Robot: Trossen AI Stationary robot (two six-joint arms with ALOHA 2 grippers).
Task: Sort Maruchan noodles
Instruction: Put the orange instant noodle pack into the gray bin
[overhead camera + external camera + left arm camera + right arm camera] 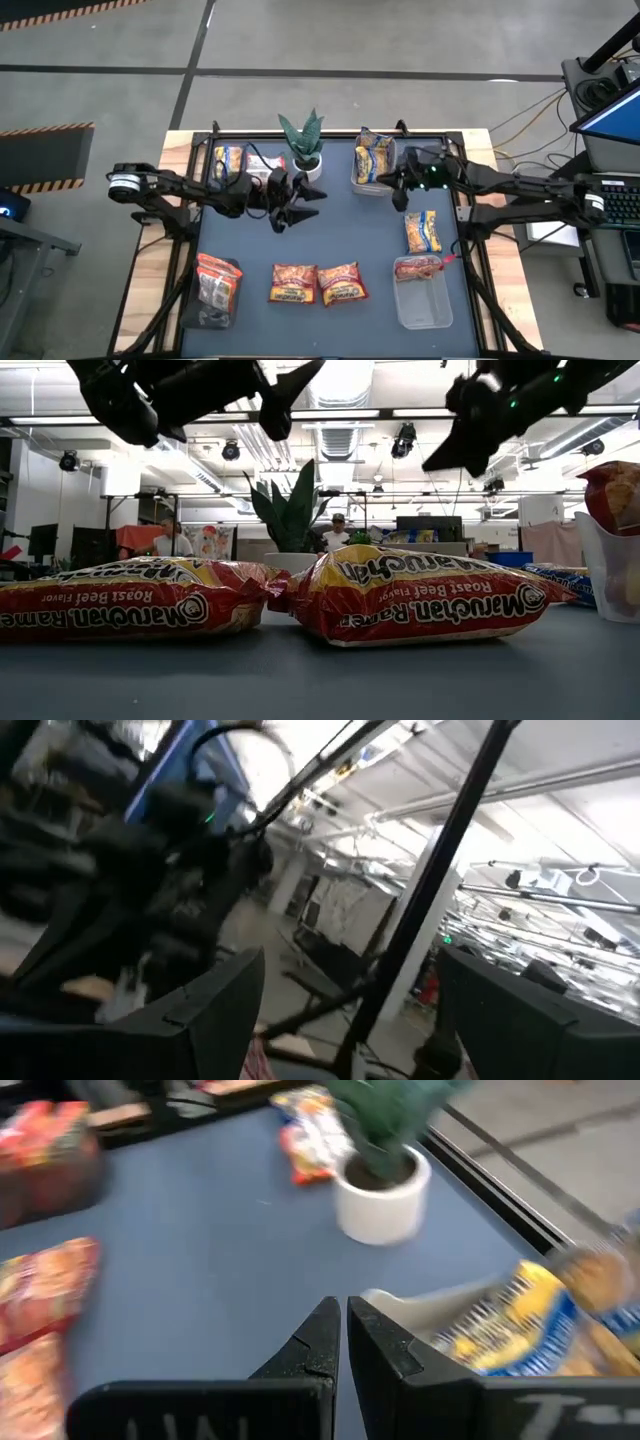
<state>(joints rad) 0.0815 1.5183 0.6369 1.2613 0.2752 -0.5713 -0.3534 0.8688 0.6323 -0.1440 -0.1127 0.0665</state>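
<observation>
The dark blue table (330, 240) has open room in its middle, with Maruchan noodles scattered on it: two orange-red flat plastic packets (318, 284) near the front edge and one yellow-and-blue packet (422, 231) loose on the right. The right tool (402, 180) hovers clenched and empty beside the clear plastic bin (372, 165) of yellow packets at the back edge. The left tool (290, 200) hangs spread wide near the small potted green plant (304, 145). Judging by this, we're between picks; next comes reaching for a loose packet, steering clear of plant and bin walls.
</observation>
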